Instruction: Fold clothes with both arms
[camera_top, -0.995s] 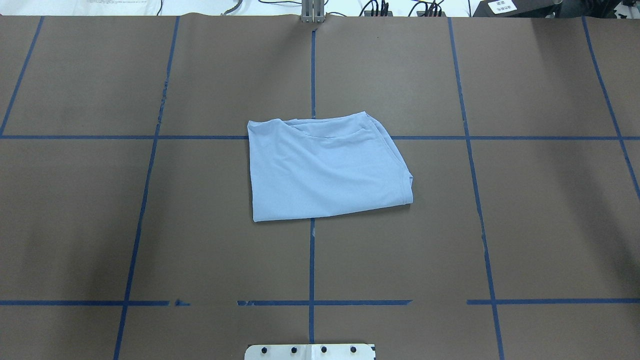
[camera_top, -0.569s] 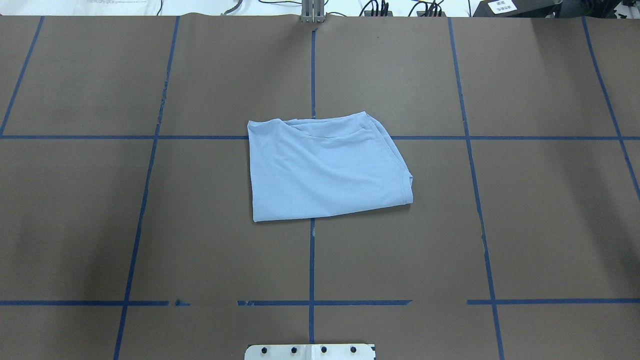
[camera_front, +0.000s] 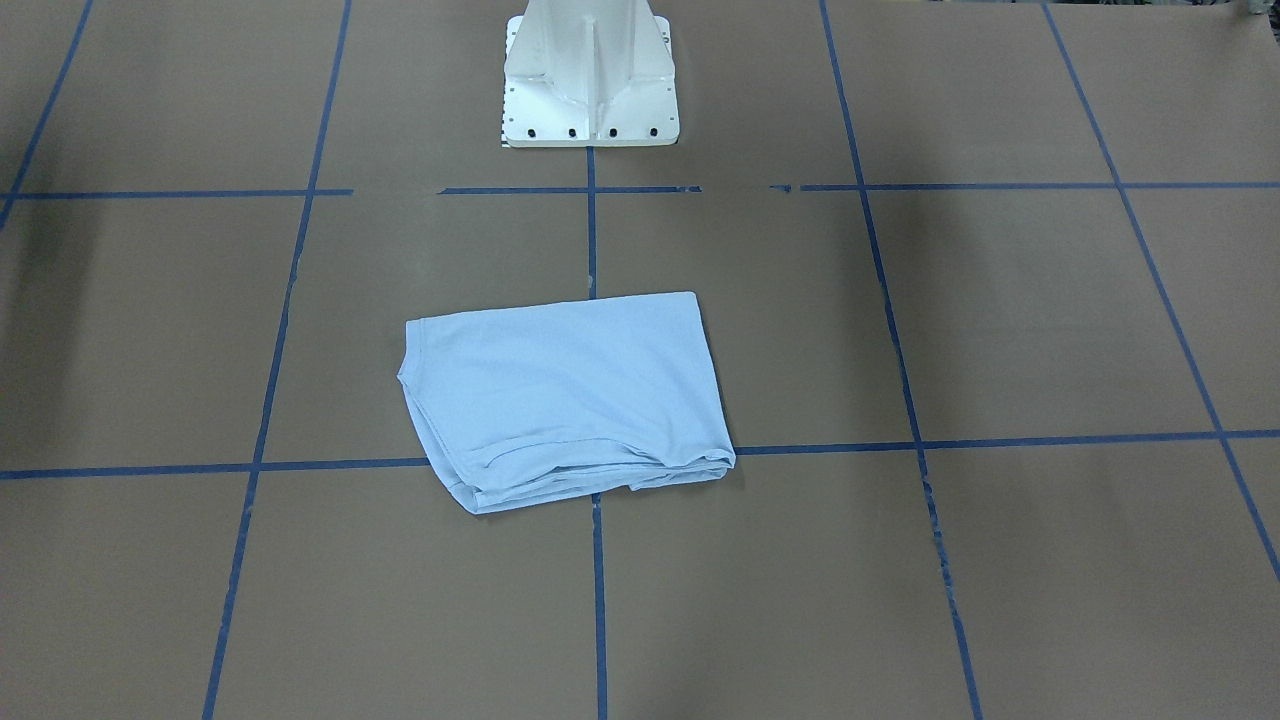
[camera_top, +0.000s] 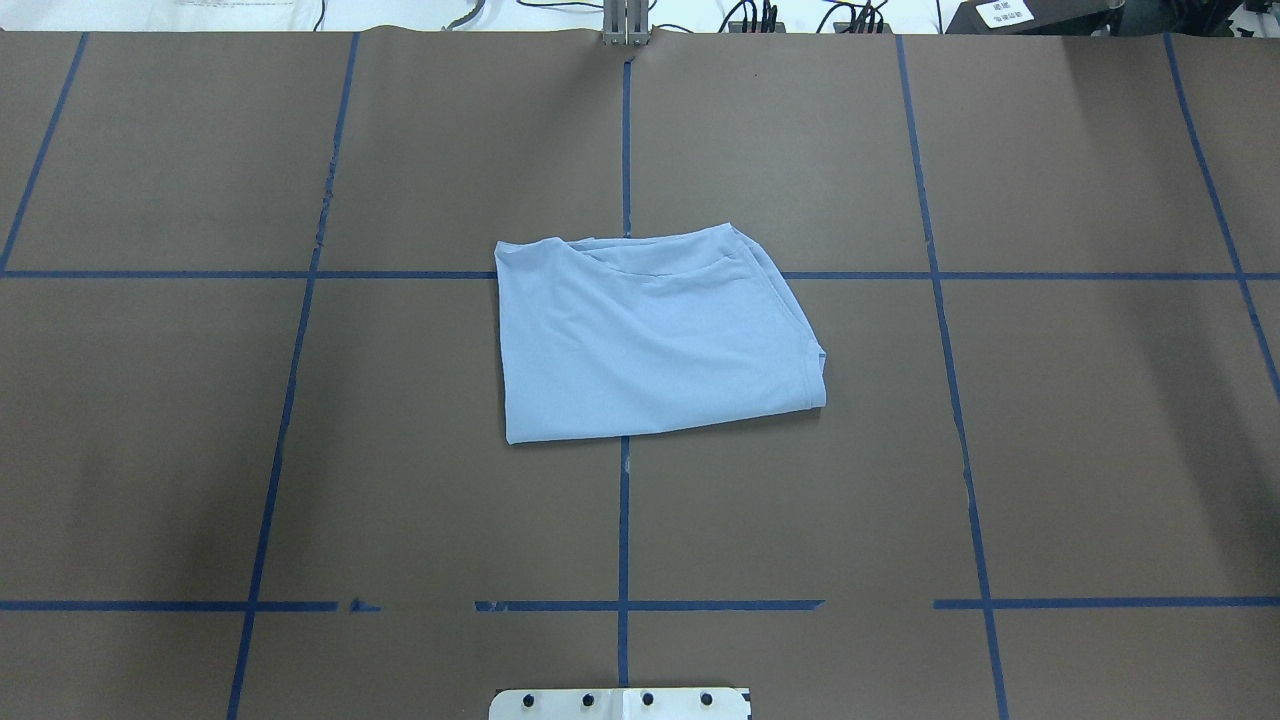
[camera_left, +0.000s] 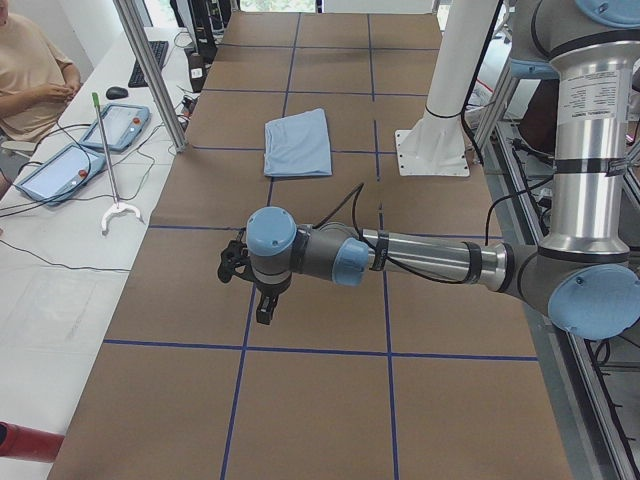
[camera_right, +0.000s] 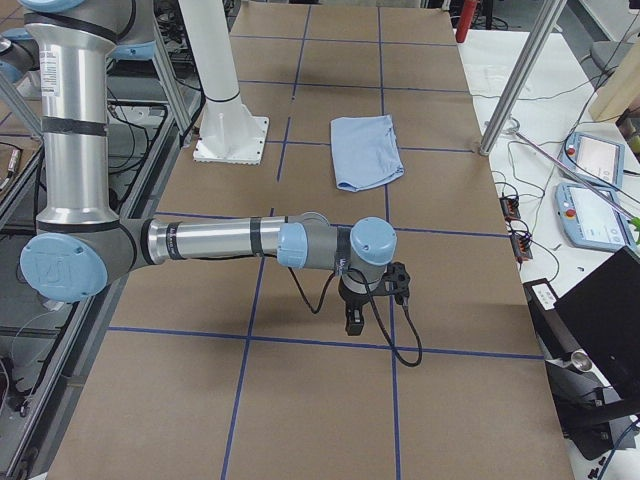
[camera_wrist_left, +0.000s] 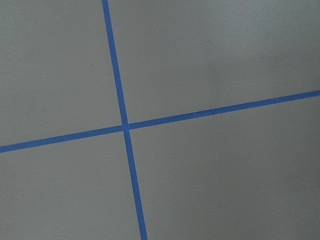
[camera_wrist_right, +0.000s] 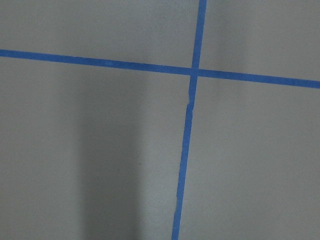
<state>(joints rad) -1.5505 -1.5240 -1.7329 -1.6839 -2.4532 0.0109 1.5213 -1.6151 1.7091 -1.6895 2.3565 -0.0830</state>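
A bump from the black left gripper (camera_left: 262, 310) or black right gripper (camera_right: 354, 318), gaps I cannot tell, could unfold the folded light blue T-shirt (camera_top: 650, 335).

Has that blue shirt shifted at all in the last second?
No. The T-shirt meets the blue tape lines at the same spots as before.

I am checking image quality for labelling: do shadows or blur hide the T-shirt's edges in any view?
Overhead view: the T-shirt is sharp and evenly lit; soft shadows fall only on the table at both sides. Right wrist view: a broad dark band at the left, the blue tape sharp.
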